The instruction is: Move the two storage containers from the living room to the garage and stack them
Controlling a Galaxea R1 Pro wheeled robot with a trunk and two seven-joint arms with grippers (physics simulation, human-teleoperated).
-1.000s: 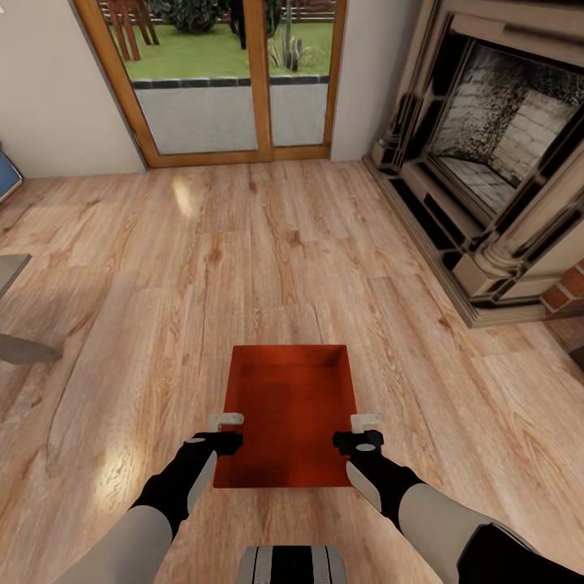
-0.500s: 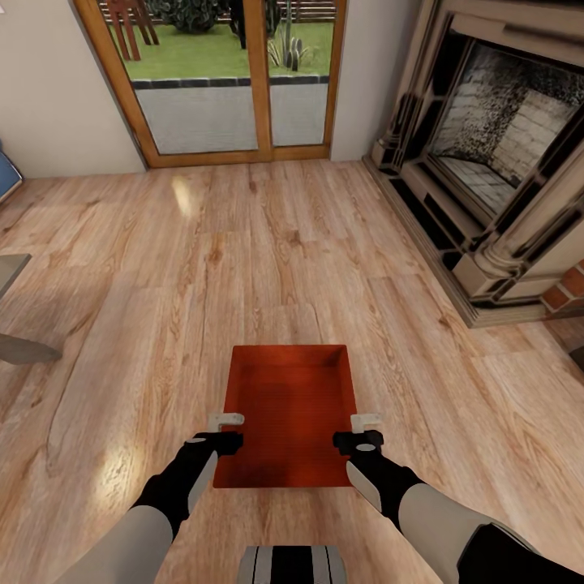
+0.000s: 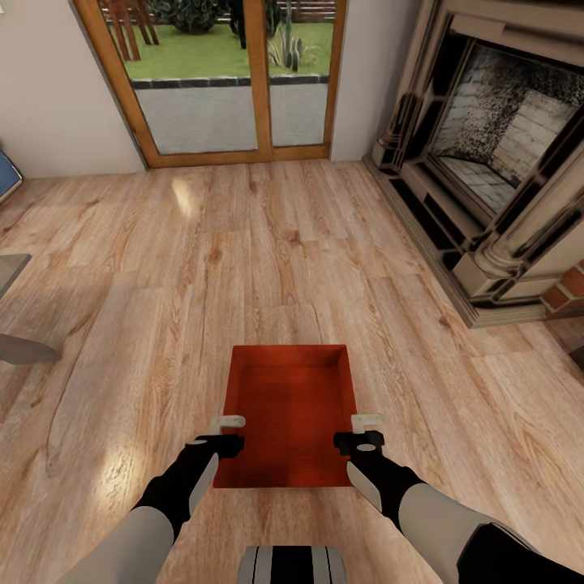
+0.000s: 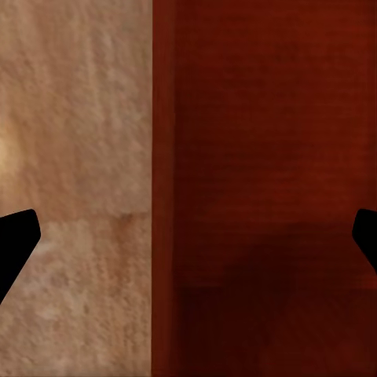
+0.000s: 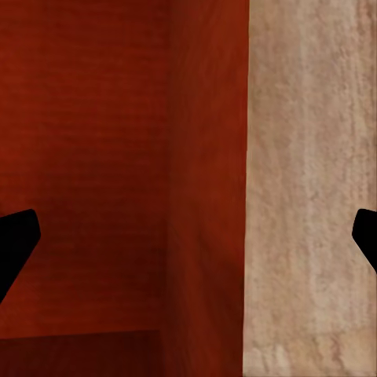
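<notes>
While the robot stands in the living room, each line below takes one part of the scene.

Container: one orange-red storage container (image 3: 289,414) sits on the wood plank floor (image 3: 243,243) just ahead of the robot, its open top up and its long sides running near to far.

Left gripper: the left gripper (image 3: 227,422) stands over the container's left wall, near its near end — in the left wrist view its dark fingertips (image 4: 16,236) sit wide apart with the wall's edge between them, so it is spread and has hold of nothing.

Right gripper: the right gripper (image 3: 367,420) mirrors it over the right wall; in the right wrist view its fingertips (image 5: 16,239) are likewise well apart astride the wall (image 5: 208,188), gripping nothing.

Surroundings: glass patio doors (image 3: 231,77) lie at the far side, a stone fireplace (image 3: 495,154) at the far right.

Step in hand: the first pick-up, I judge — both arms are lined up for a two-handed grasp, not yet made.

Next move: it likely calls for lowering both grippers until the thin walls sit well between the fingers, closing both together, then lifting level so the bin does not twist before the drive to the garage.
</notes>
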